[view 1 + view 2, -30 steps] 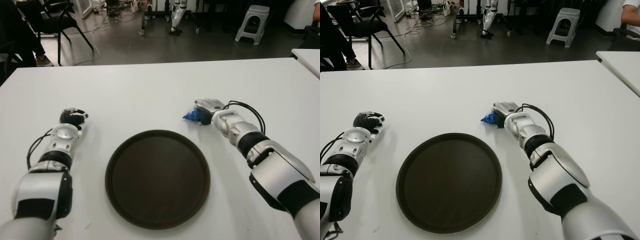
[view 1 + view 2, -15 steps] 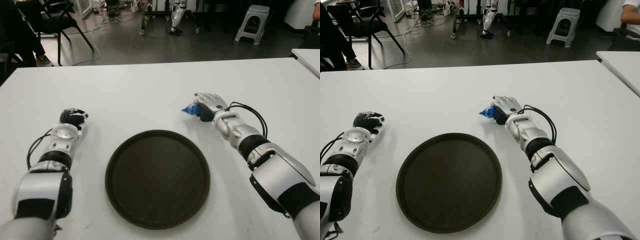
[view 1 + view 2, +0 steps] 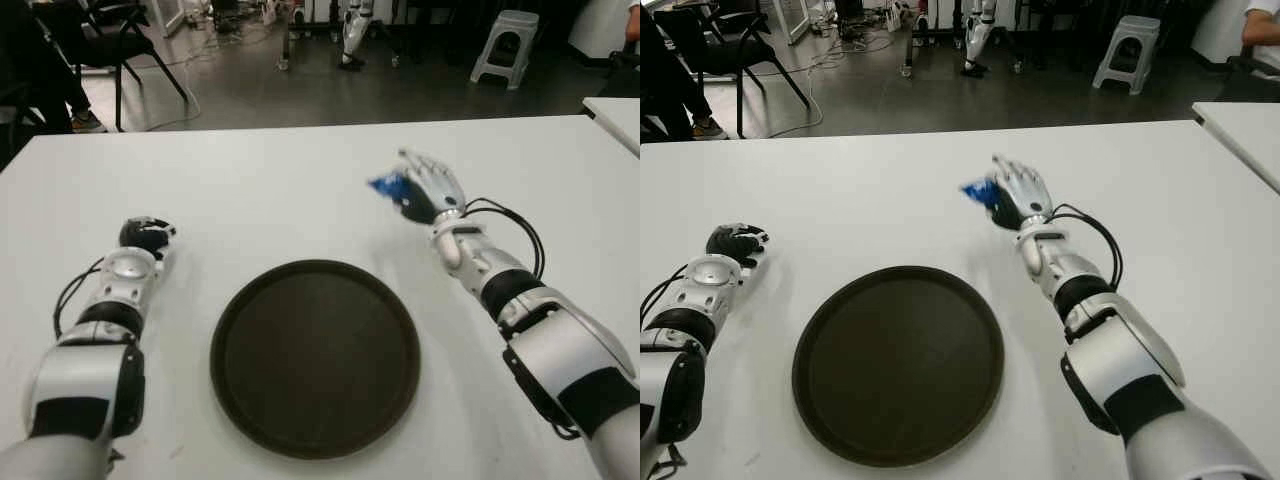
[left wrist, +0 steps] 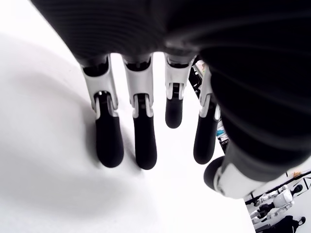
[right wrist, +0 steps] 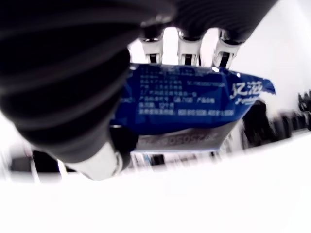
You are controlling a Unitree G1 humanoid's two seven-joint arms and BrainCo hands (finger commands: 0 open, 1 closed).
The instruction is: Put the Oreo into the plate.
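- The right hand is up off the white bench, beyond the far right edge of the plate, palm turned toward the plate side and fingers pointing up and away.
- It has hold of the Oreo, a small blue packet with white print. In the right wrist view the thumb presses the packet from one side and the fingers back it from the other, so it is pinched flat rather than wrapped in a fist.
- From the head cameras a corner of the blue wrapper sticks out on the plate-facing side of the palm, clear of the bench surface.
- The plate, round, dark and shallow-rimmed, lies near the robot in the middle of the bench with nothing in it. The packet is up and beyond its far rim, not yet over it.
- The left hand shows on the left, well apart from the plate's left rim. Its wrist view shows the fingers loosely extended with nothing between them, their tips close to the bench.
- My reading of progress: the pickup looks done, since the packet is gripped and lifted. What is left is carrying it back over the plate, lowering it and letting go.
- Past the bench stand chairs, a stool and cables on a dark floor.
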